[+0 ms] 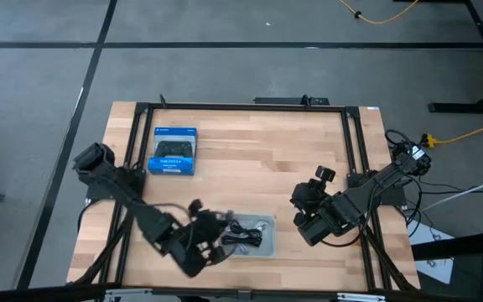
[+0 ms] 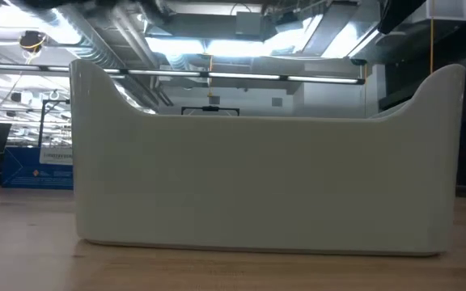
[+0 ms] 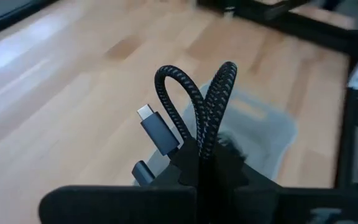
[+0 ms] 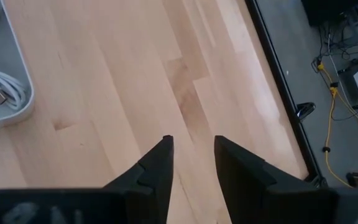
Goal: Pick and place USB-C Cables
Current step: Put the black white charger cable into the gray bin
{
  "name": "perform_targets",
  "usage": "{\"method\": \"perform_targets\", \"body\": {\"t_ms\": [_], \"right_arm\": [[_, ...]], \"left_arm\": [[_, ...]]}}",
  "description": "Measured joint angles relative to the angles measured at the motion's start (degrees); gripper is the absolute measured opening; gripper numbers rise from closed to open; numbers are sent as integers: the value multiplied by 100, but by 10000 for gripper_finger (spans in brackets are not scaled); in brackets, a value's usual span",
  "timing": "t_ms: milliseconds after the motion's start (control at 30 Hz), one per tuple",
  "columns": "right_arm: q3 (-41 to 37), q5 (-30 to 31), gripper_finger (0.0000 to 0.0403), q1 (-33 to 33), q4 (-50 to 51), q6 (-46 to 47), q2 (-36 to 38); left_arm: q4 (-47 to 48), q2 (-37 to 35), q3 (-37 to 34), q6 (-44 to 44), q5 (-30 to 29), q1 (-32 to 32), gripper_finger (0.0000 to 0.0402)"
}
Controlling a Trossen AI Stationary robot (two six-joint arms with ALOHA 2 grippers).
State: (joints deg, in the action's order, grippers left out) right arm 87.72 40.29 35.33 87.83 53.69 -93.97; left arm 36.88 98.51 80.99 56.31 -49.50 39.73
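Observation:
My left gripper point(image 3: 205, 155) is shut on a black braided USB-C cable point(image 3: 194, 102), just off the left end of the grey tray point(image 1: 268, 245) near the table's near edge. In the high view this gripper point(image 1: 212, 228) sits beside that tray. Another black cable bundle point(image 1: 243, 237) and a pale white one point(image 1: 263, 225) lie in the tray. The right wrist view shows the white cable point(image 4: 2, 90) resting on the tray floor. My right gripper point(image 4: 194, 146) is open above bare wood to the right of the tray. My left gripper pinches the black cable between its two fingers at the folded strands point(image 3: 202, 140) just below two loops. The loops point(image 3: 222, 78) stick out past the fingertips. A USB-C plug point(image 3: 156, 127) pokes out beside them. The cable is lifted clear of the table.
A blue game-controller box point(image 1: 175, 152) lies on the table's far left part. A black frame point(image 1: 346, 143) runs around the tabletop. The low view is filled by the tray's pale wall point(image 2: 257, 178). Bare wood lies between the box and my right gripper point(image 1: 302, 214).

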Motion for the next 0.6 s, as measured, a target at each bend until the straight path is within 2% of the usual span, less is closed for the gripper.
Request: {"method": "perform_targets", "body": {"t_ms": [233, 400, 500, 600], "right_arm": [[0, -1, 121, 2, 81, -16, 0], [0, -58, 121, 29, 195, -2, -6], [0, -129, 121, 63, 215, -2, -7], [0, -138, 121, 110, 225, -2, -7]], "left_arm": [[-821, 405, 8, -1632, 1579, -1074, 1], [-1883, 743, 19, -2811, 2586, -1581, 15], [-2248, 890, 19, -3122, 3298, -1717, 34], [-2222, 897, 19, -3138, 3486, -1707, 51]]}}
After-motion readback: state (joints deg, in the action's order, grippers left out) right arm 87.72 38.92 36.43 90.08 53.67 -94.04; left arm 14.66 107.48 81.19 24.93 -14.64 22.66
